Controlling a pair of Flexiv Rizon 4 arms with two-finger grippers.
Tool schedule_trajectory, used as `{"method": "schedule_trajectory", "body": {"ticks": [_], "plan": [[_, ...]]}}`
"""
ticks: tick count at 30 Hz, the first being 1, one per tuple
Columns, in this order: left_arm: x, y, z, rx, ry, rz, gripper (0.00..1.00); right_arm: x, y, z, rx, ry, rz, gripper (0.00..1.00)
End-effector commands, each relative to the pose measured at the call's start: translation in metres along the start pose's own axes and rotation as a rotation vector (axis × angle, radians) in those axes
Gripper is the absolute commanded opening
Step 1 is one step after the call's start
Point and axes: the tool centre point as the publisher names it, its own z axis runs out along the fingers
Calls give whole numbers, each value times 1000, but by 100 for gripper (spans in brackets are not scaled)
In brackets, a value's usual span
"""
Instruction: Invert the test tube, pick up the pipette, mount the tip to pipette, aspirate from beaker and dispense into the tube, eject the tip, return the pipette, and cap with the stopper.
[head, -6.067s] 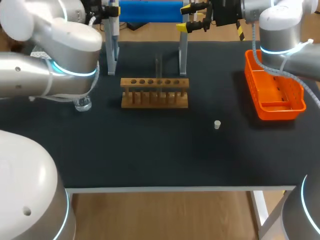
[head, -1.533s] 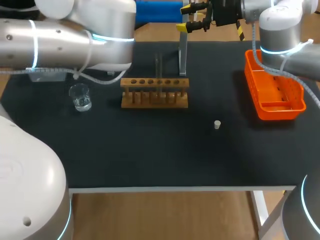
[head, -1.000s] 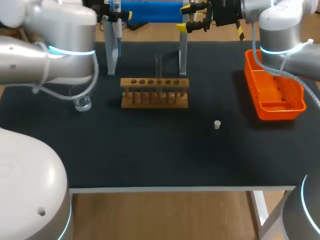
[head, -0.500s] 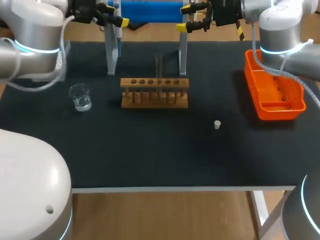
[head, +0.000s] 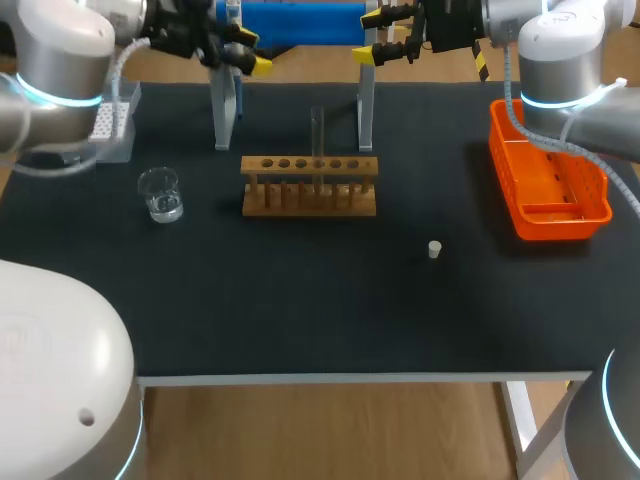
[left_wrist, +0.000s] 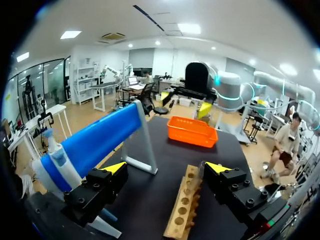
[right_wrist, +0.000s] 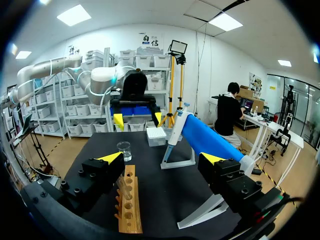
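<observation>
On the near half of the black table (head: 300, 315), the small white stopper (head: 434, 249) stands alone, well apart from everything else. At mid-table the wooden rack (head: 310, 187) sits parallel to the table's near edge, and the test tube (head: 318, 135) stands upright in one of its middle holes; which end of the tube is up cannot be told. To the rack's left, apart from it, the glass beaker (head: 161, 194) stands upright with a little clear liquid at its bottom. Along the right side lies the orange basket (head: 548, 185), its length running front to back. Farther back on the left, the tip box (head: 112, 120) rests near the table's edge. At the far edge, the white-and-blue pipette hangs upright at the left end of a white stand (head: 366, 105) with a level blue bar. The left gripper (head: 250, 52) hangs near the stand's left leg and the pipette; its jaws stand wide apart with nothing between them, and its wrist view shows the pipette off to one side of the fingers and the rack ahead. The right gripper (head: 374, 34) hangs by the blue bar's right end, above the stand's right leg, jaws likewise wide and empty.
</observation>
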Motion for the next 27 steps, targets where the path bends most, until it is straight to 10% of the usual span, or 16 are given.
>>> {"method": "schedule_trajectory", "body": {"ticks": [1, 27], "plan": [[22, 8, 13, 44, -93, 40, 100, -1, 0, -1, 2, 4, 0, 100], [46, 16, 33, 44, -47, 128, 100, -1, 0, -1, 2, 4, 0, 100]]}}
